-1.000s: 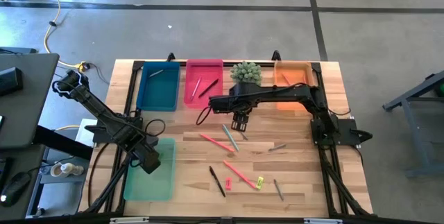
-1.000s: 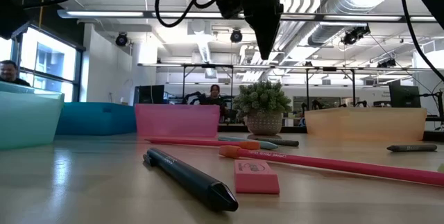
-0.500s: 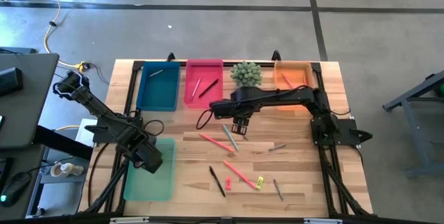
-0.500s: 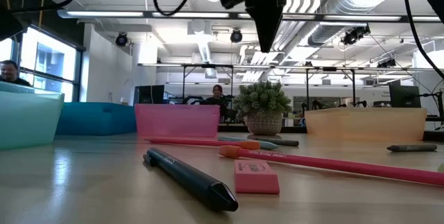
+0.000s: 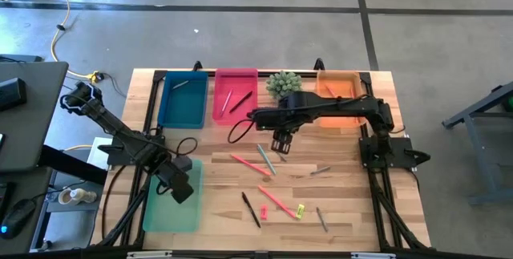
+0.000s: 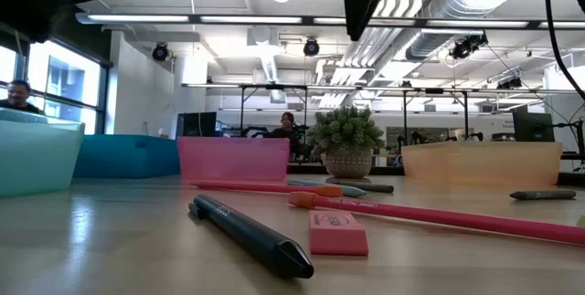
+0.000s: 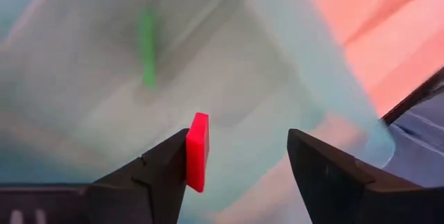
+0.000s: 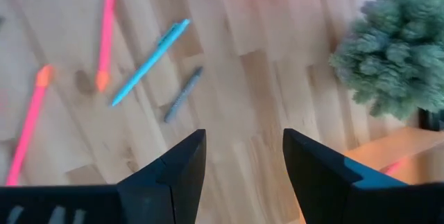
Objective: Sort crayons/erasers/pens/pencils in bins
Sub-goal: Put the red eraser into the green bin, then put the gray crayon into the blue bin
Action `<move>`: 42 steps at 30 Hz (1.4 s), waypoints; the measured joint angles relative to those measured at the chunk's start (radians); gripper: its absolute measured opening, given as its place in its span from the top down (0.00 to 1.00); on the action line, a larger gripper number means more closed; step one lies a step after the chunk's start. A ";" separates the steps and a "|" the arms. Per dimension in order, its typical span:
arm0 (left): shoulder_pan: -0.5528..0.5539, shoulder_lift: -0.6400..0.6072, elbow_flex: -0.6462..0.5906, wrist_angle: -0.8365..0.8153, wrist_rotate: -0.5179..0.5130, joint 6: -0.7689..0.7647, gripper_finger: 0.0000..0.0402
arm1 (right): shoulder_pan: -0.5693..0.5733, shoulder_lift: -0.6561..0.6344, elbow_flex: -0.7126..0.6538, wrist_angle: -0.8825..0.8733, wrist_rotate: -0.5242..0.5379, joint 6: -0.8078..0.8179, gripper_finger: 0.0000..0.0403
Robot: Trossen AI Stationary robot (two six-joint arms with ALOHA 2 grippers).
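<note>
My left gripper hung over the pale-green bin, fingers spread, a red eraser resting against one finger only. My right gripper hovered open above the table beside the plant.

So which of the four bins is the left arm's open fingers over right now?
The translucent pale-green bin at the table's front left; the left gripper hangs above it, a red eraser against one finger. The teal, pink and orange bins line the far edge.

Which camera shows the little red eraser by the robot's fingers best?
The left wrist view: the red eraser fills the foreground, against one finger of the open left gripper, above the pale-green bin. From the high view the arm hides it; the low and right wrist views miss it.
</note>
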State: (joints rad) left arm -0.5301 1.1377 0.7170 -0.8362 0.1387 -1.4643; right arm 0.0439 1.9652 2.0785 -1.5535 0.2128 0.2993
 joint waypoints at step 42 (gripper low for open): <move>0.038 -0.385 0.007 0.177 -0.723 0.517 0.71 | -0.018 -0.096 -0.420 0.280 -0.178 -0.001 0.54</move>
State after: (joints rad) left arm -0.4924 0.7530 0.7238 -0.6591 -0.5842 -0.9470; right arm 0.0261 1.8693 1.6588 -1.2733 0.0348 0.2980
